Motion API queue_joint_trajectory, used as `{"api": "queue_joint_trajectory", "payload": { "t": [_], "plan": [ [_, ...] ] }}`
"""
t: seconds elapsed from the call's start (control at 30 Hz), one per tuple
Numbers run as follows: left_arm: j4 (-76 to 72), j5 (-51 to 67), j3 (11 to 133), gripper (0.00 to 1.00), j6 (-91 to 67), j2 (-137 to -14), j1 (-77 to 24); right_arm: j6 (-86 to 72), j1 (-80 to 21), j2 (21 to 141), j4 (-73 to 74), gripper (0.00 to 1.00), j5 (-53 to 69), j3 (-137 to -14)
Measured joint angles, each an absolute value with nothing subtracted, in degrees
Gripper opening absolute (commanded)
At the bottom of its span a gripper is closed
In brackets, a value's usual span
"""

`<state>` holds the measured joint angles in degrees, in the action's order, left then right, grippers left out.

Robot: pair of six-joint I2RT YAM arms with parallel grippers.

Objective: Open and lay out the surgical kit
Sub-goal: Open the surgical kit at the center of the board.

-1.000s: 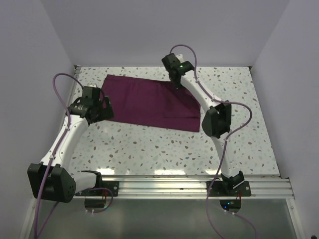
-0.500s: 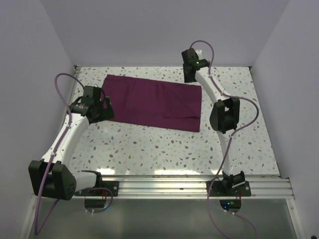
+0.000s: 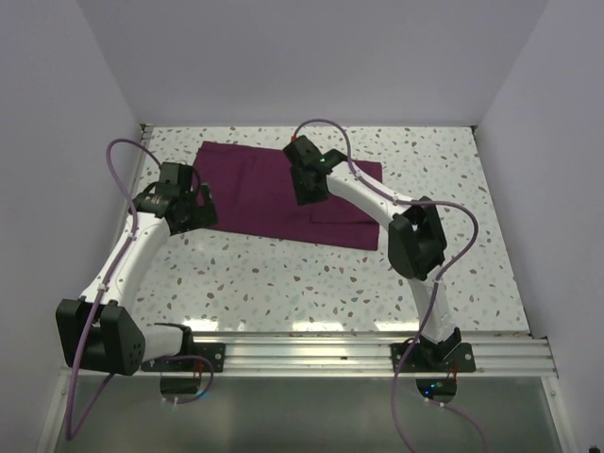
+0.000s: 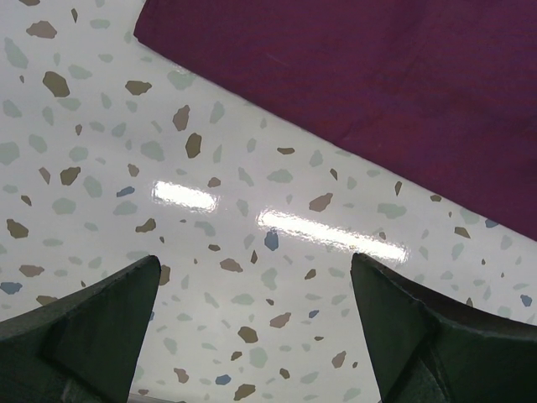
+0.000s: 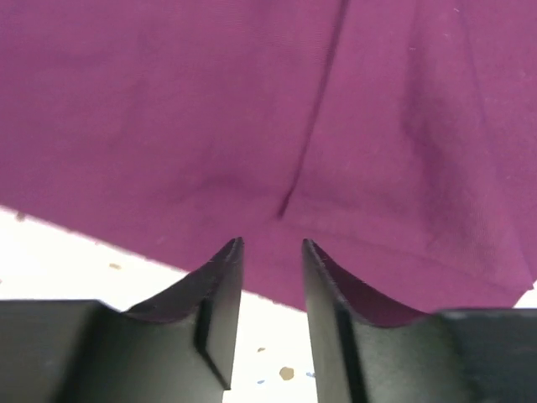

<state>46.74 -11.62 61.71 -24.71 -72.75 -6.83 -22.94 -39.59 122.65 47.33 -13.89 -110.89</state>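
The dark magenta-purple cloth wrap [image 3: 250, 189] lies flat across the far part of the table. My left gripper [image 3: 187, 209] hovers at the cloth's near-left edge. In the left wrist view it [image 4: 254, 259] is wide open and empty over bare table, with the cloth [image 4: 377, 84] beyond it. My right gripper [image 3: 307, 189] is over the middle of the cloth. In the right wrist view it [image 5: 273, 242] is empty, its jaws a narrow gap apart just above the cloth [image 5: 210, 101], which shows a fold line [image 5: 312, 126]. No steel tray or instruments are in view.
The speckled terrazzo table [image 3: 311, 283] is boxed in by pale walls on the left, far and right sides. A metal rail [image 3: 311, 351] with both arm bases runs along the near edge. The right arm's elbow [image 3: 413, 241] hangs just right of the cloth's near-right corner.
My right gripper swung from the cloth's far-right corner out beyond its far edge, then left and nearer onto the middle of the cloth. The cloth's far-right corner now lies flat. The left gripper barely moved.
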Motion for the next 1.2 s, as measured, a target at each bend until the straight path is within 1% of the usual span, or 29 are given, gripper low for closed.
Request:
{"api": "queue_joint_trajectory", "payload": {
  "t": [0.03, 0.1, 0.3, 0.53, 0.77, 1.0, 1.2],
  "plan": [
    [46.74, -11.6, 61.71, 1.0, -24.71, -72.75, -6.83, -23.35, -39.03, 123.48, 47.29, 0.33, -13.76, -110.87],
    [46.74, -11.57, 61.71, 1.0, -24.71, -72.71, -6.83, -24.05, -37.71, 125.36, 47.35, 0.33, -13.67, -110.96],
    [46.52, -11.53, 61.47, 1.0, -24.71, -71.92, -6.83, -24.97, -35.66, 130.37, 48.05, 0.36, -13.74, -111.53],
    [46.04, -11.53, 61.04, 1.0, -24.73, -71.88, -6.83, -25.28, -36.93, 131.2, 48.45, 0.42, -12.47, -111.61],
    [45.54, -11.49, 60.51, 1.0, -24.73, -71.88, -6.83, -25.5, -38.22, 131.2, 48.47, 0.43, -12.21, -111.61],
    [45.19, -11.29, 60.47, 1.0, -24.73, -72.49, -6.83, -25.47, -38.3, 131.37, 48.71, 0.36, -12.97, -111.61],
    [45.06, -11.29, 60.47, 1.0, -24.69, -72.64, -6.83, -25.15, -38.3, 133.78, 49.1, 0.25, -14.39, -112.71]
  ]
}}
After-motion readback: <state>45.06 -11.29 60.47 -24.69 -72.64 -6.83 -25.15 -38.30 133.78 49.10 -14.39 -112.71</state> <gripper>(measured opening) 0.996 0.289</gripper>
